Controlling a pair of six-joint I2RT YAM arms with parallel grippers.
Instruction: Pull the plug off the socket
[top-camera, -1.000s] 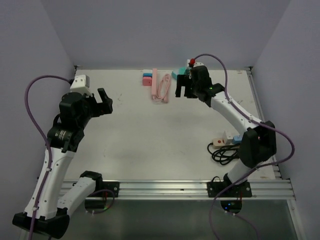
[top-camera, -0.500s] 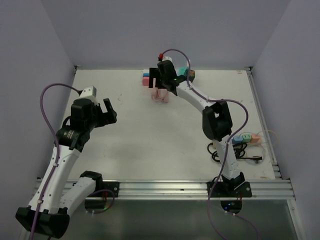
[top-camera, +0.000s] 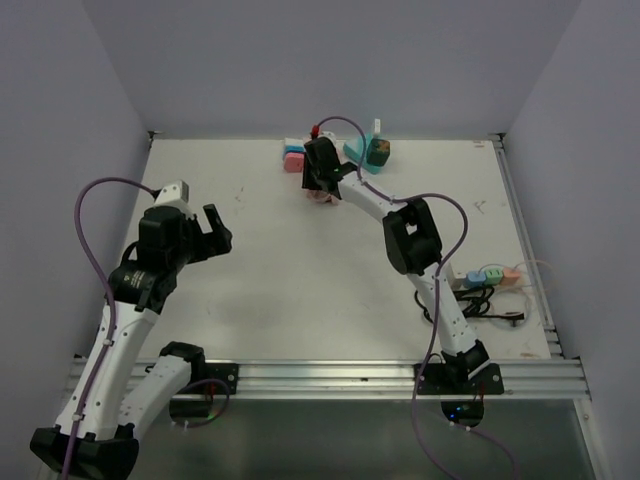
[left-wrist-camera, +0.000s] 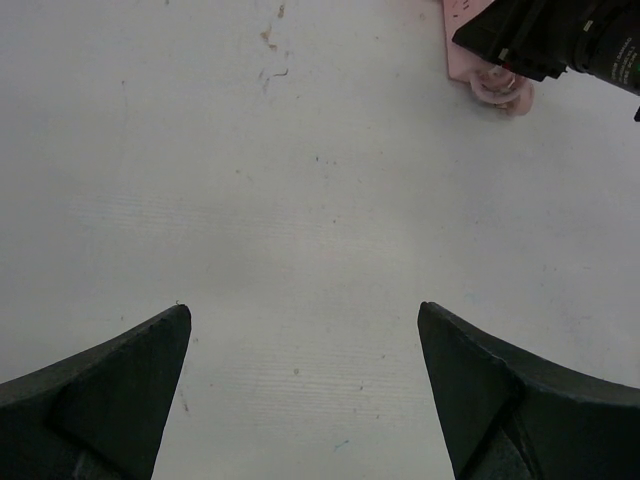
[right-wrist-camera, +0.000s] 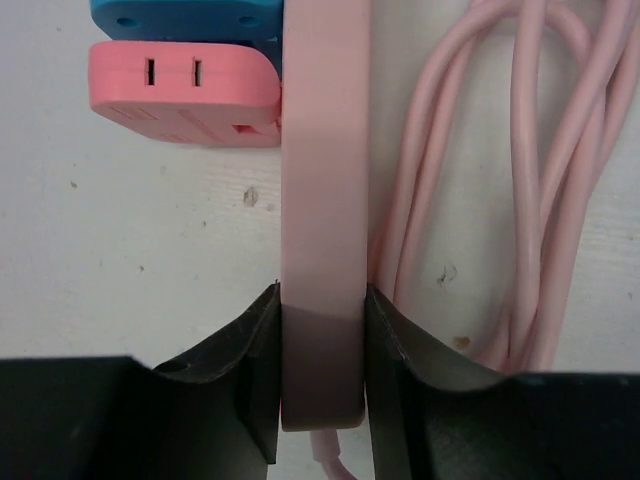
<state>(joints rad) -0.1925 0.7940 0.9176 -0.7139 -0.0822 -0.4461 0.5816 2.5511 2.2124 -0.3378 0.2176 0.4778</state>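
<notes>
Top view first: the left gripper (top-camera: 213, 230) hangs over the left half of the table (top-camera: 300, 290), jaws spread, nothing between them. The right arm reaches across to the far edge, and the right gripper (top-camera: 318, 180) is down on the pink power strip (top-camera: 321, 197), which is mostly hidden under it. Just left of it sit the pink plug (top-camera: 293, 165) and the blue plug (top-camera: 294, 155). A second strip (top-camera: 488, 277) lies by the right edge, well apart.

Left wrist view: both fingers (left-wrist-camera: 120, 370) wide apart over bare table, with the looped pink cord (left-wrist-camera: 497, 88) peeking out at the top right under the other arm.

Right wrist view, and here's the action: the jaws are pinching the pink power strip (right-wrist-camera: 322, 200) from both sides at its near end. The pink plug (right-wrist-camera: 180, 95) is seated against the strip's left side, further along, and the blue plug (right-wrist-camera: 185, 15) lies just beyond it. The pink cord (right-wrist-camera: 520, 180) lies coiled on the right.
</notes>
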